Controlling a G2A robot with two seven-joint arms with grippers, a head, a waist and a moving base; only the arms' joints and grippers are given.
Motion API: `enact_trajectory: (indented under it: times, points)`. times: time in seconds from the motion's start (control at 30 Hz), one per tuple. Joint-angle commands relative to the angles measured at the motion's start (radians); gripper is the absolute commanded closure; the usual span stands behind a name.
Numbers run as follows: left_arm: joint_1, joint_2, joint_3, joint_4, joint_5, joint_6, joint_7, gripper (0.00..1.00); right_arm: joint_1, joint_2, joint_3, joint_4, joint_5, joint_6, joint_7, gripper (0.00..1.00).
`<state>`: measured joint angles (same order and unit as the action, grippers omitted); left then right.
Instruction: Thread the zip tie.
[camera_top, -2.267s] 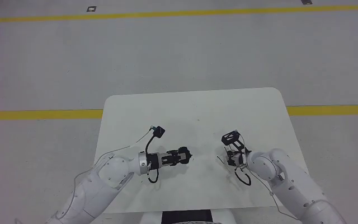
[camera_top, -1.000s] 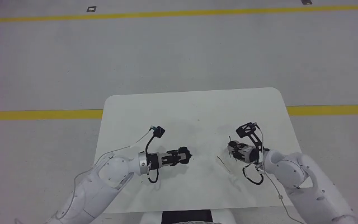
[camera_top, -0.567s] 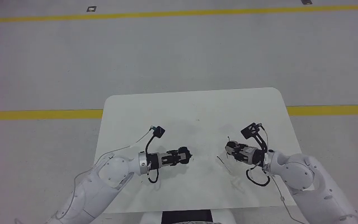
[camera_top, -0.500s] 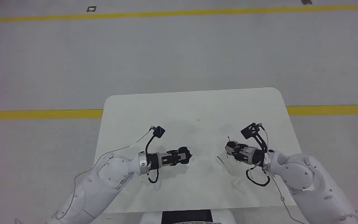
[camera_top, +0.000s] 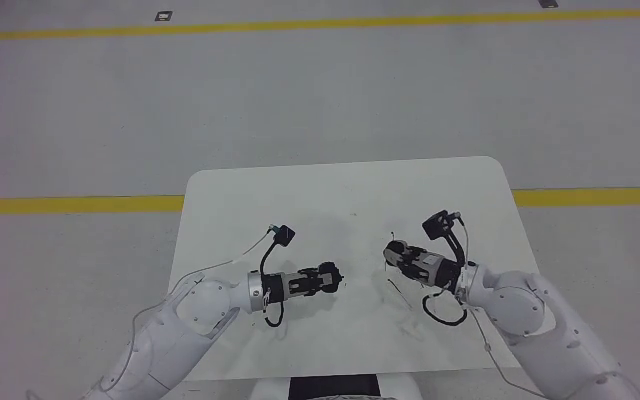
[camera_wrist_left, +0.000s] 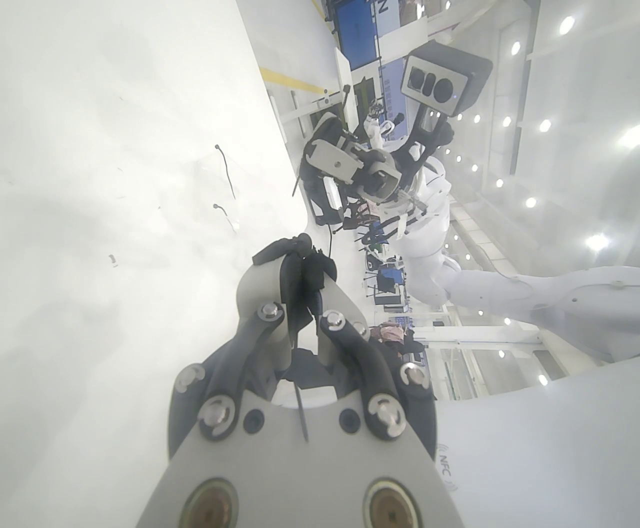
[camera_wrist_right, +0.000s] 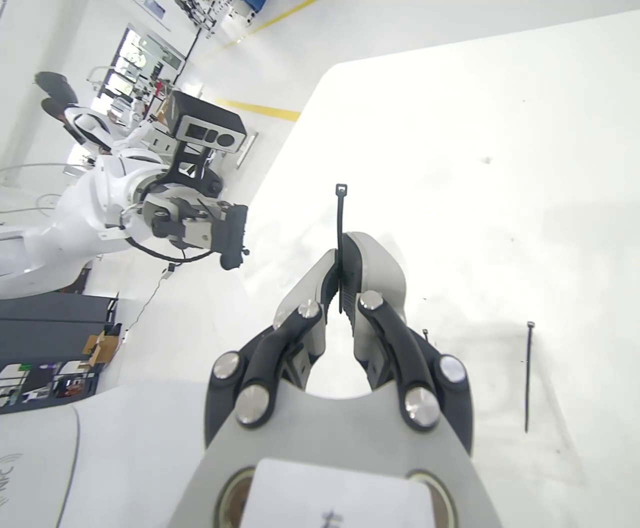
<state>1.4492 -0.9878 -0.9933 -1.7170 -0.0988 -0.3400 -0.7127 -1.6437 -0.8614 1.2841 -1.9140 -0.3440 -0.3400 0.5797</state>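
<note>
The left gripper (camera_wrist_left: 300, 252) is hovering over the desk (camera_top: 350, 200), its fingers pinching together on a thin black strip (camera_wrist_left: 300, 410). Facing it, the right gripper (camera_wrist_right: 344, 250) is clamping the zip tie (camera_wrist_right: 340, 215) above the desk's middle, the tie's head sticking out past its fingertips. A spare tie (camera_wrist_right: 528, 380) is lying flat on the desk nearby.

A thin black plastic zip tie (camera_wrist_right: 341, 215) is sticking out past the closed fingers of the right gripper (camera_wrist_right: 342, 250), its small square head at the free end, over the middle of the table (camera_top: 330, 190). A similar thin black strip (camera_wrist_left: 300, 405) is sitting pinched in the left gripper (camera_wrist_left: 300, 255). A spare black zip tie (camera_wrist_right: 528, 380) is lying flat and straight near the right gripper.
</note>
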Motion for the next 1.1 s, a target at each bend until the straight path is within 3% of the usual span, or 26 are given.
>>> enact_trajectory:
  times: [0.0,0.2,0.6,0.83,1.07]
  points:
    - [0.0,0.0,0.0,0.0,0.0,0.0,0.0,1.0,0.017,0.015,-0.029,-0.004,0.012,0.0,-0.018,1.0]
    - [0.0,0.0,0.0,0.0,0.0,0.0,0.0,1.0,0.068,0.062,-0.13,-0.017,0.008,0.0,-0.117,1.0]
    - [0.0,0.0,0.0,0.0,0.0,0.0,0.0,1.0,0.068,0.062,-0.13,-0.017,0.008,0.0,-0.117,1.0]
    - [0.0,0.0,0.0,0.0,0.0,0.0,0.0,1.0,0.081,0.062,-0.142,0.024,0.001,0.0,-0.185,1.0]
    - [0.0,0.0,0.0,0.0,0.0,0.0,0.0,1.0,0.107,0.086,-0.191,0.045,-0.007,0.0,-0.295,1.0]
